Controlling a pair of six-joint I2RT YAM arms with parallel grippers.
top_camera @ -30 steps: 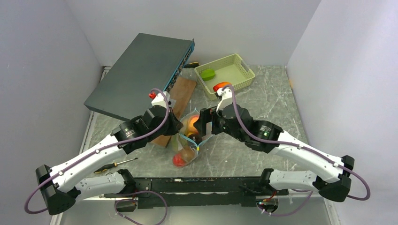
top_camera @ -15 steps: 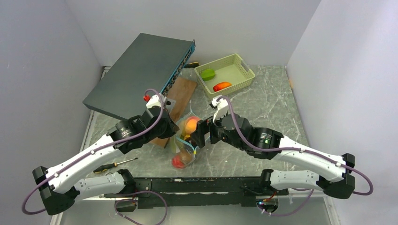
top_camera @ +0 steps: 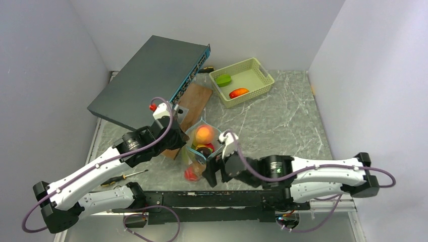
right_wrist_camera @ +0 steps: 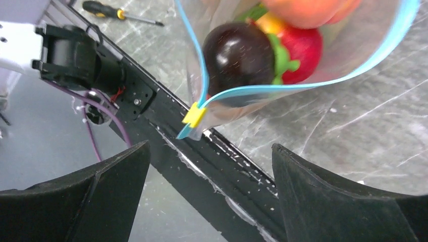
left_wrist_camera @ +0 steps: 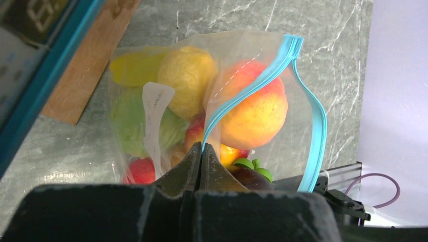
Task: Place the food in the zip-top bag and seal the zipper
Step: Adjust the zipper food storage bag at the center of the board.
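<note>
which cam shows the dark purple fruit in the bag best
Right wrist: the dark purple fruit sits large and unblocked in the open mouth of the zip-top bag. Left wrist shows only a sliver beside the left fingers; top external shows just a small dark spot.

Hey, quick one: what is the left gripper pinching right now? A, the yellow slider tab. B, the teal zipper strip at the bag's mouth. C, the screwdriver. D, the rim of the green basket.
B: in the left wrist view the left gripper has its fingers pressed together on the teal zipper strip of the zip-top bag, whose mouth gapes open beyond them.
</note>
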